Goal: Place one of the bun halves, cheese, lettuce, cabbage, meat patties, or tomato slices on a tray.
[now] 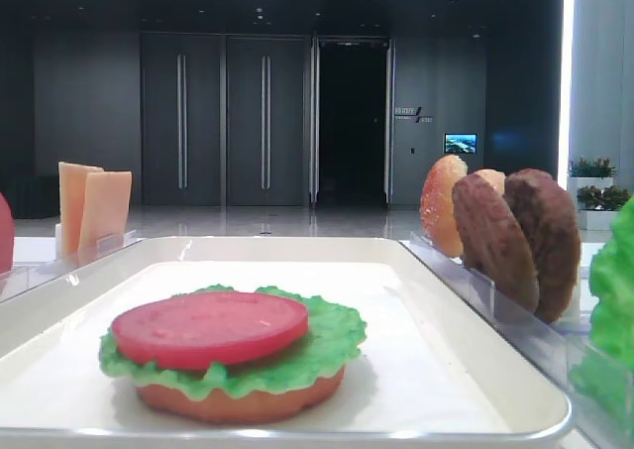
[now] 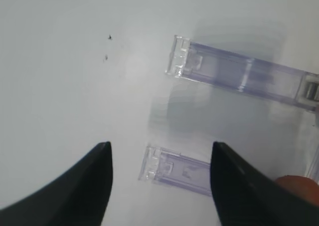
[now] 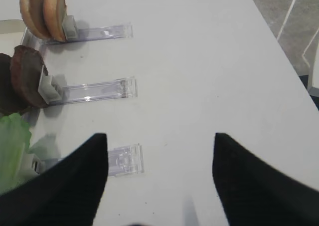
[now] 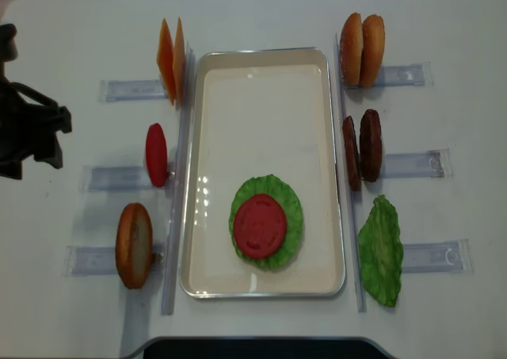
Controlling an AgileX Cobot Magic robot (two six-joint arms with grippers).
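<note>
On the white tray [image 4: 204, 137] lies a stack: a bun half [image 1: 238, 401], lettuce [image 4: 293, 208] and a tomato slice [image 4: 259, 225] on top. Clear racks beside the tray hold cheese [image 4: 171, 58], a tomato slice [image 4: 156, 154] and a bun half [image 4: 134, 244] on the left. On the right they hold bun halves [image 4: 362, 48], meat patties [image 4: 362, 149] and lettuce [image 4: 381, 250]. No cabbage is in view. My left gripper [image 2: 159, 151] hangs open and empty over rack ends left of the tray. My right gripper [image 3: 159, 141] is open and empty over bare table.
Clear plastic racks [image 4: 408, 165] stick out from both long sides of the tray. The left arm's black body [image 4: 28, 129] stands at the table's far left edge. In the right wrist view the table edge [image 3: 279, 36] and floor lie to the right.
</note>
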